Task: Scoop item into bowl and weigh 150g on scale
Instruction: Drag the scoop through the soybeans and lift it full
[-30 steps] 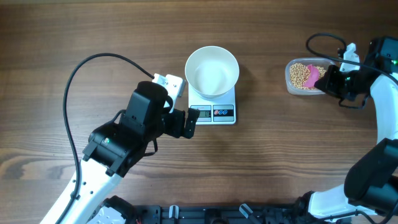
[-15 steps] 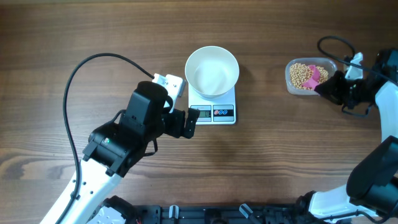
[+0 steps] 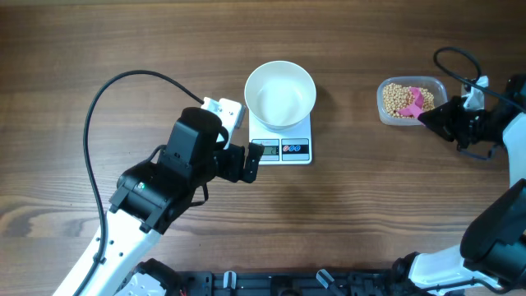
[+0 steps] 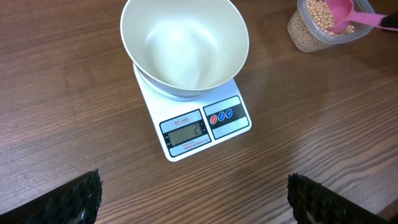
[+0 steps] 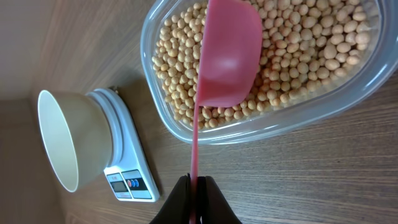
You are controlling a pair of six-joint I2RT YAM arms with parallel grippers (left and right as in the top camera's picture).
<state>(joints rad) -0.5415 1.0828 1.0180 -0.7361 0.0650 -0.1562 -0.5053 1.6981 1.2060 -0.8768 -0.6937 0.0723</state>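
Observation:
The empty white bowl (image 3: pixel 280 93) sits on the white scale (image 3: pixel 283 146), whose display faces the front. Tan beans (image 5: pixel 298 50) fill a clear plastic tub (image 3: pixel 390 115) at the right. A pink scoop (image 5: pixel 227 56) has its cup over the beans, and I see no beans inside it. My right gripper (image 5: pixel 196 196) is shut on the thin scoop handle, just outside the tub's near rim. My left gripper (image 4: pixel 194 202) is open and hovers over bare wood in front of the scale (image 4: pixel 199 127), nothing between its fingers (image 4: pixel 74 199). The bowl (image 4: pixel 184 46) is also in the left wrist view.
A black cable (image 3: pixel 107 99) loops over the wood at the left. Another cable (image 3: pixel 456 57) arcs behind the right arm near the tub. Bare wood lies between the scale and the tub.
The right gripper has stayed almost in place with the scoop, so the scoop's cup is still about where it was in the tub. The left arm has not moved.

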